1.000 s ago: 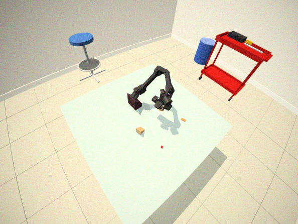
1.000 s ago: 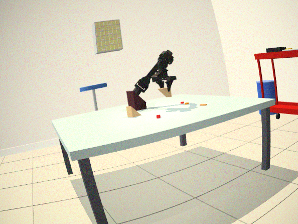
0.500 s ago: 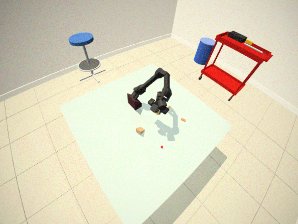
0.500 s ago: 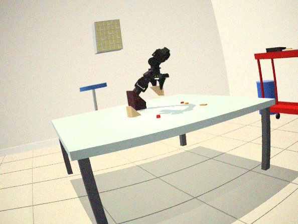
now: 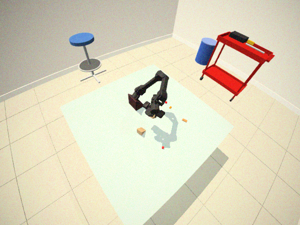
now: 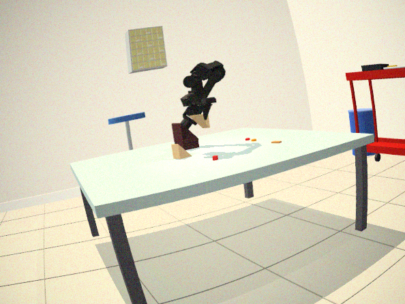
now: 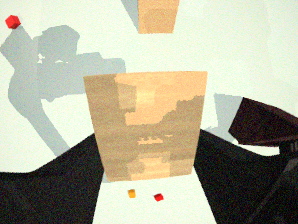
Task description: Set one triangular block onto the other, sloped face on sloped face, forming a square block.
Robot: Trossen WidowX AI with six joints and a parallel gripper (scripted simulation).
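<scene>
Gripper [image 6: 199, 117] clamped on tan wooden triangular block [image 6: 200, 120], held well above pale green table [image 6: 143, 177]; second tan wedge [image 6: 180, 151] rests on table below, ahead of fingers.

— How's the light?
— Bright and even, from above; the arm [image 5: 154, 93] throws a soft grey shadow on the table [image 5: 106, 141].
— Sharpness?
— Grainy, slightly soft. Floor lines bow near the edges; the wrist view is blotchy.
</scene>
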